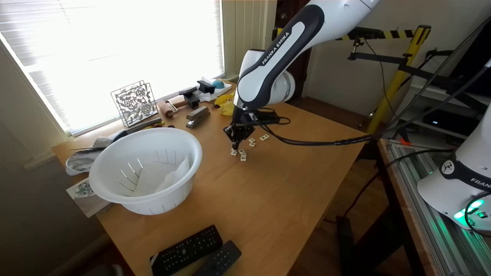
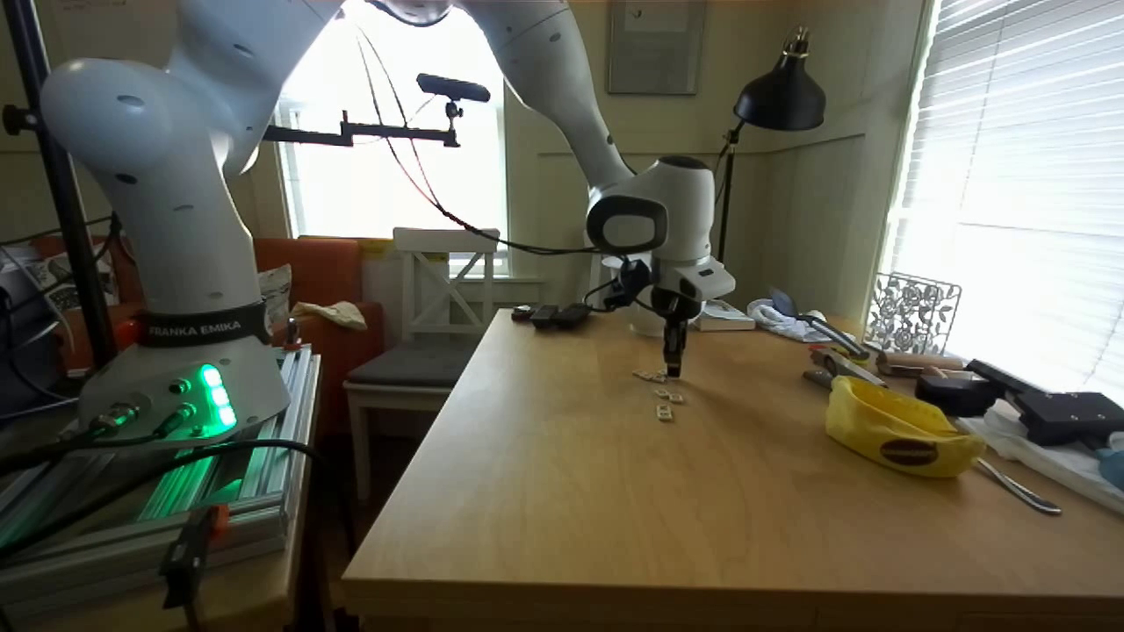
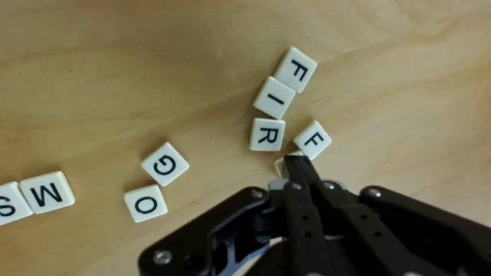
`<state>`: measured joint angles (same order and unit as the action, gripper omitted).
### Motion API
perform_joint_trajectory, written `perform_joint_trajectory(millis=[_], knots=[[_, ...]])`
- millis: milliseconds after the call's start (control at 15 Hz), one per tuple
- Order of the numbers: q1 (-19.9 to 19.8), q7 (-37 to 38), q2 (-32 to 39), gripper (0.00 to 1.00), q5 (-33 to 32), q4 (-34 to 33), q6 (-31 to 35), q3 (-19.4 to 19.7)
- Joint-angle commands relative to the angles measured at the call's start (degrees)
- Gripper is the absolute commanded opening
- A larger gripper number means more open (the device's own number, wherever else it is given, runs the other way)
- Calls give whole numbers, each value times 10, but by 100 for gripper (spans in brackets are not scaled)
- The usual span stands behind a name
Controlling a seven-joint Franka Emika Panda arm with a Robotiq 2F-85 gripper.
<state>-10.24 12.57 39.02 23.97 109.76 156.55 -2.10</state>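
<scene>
Left to right across the wrist view: S tile point(image 3: 11, 206), cut by the edge, touching M tile point(image 3: 47, 192); then O tile point(image 3: 145, 203) with G tile point(image 3: 165, 164) just above, corner near corner; then R tile point(image 3: 267, 135), I tile point(image 3: 274, 97) and upper F tile point(image 3: 295, 69) in a close slanting chain; then a partly hidden tile point(image 3: 280, 167) at the tip of the claw point(image 3: 300, 161), pressed together with nothing visibly between, contact hard to tell; last, lower F tile point(image 3: 312, 140), just beside the hidden one. All flat on the surface point(image 3: 115, 65).

Probably light, stiff, hardly fragile, but slick enough to skid when nudged; best gripped low, by opposite side edges.

Squarish, thin, white, round-cornered, seemingly smooth plastic, printed black; pale grained wood beneath. In an exterior view, left to right: slotted round white bowl point(image 1: 163, 205), button-studded black remotes point(image 1: 188, 249), angular stapler point(image 1: 198, 116).
</scene>
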Motion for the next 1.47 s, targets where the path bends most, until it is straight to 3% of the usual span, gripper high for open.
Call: perform_joint_trajectory(millis=[0, 1400], knots=[[-11, -16, 14, 0, 6, -26, -23, -9], [-2, -32, 24, 0, 0, -61, -80, -6]])
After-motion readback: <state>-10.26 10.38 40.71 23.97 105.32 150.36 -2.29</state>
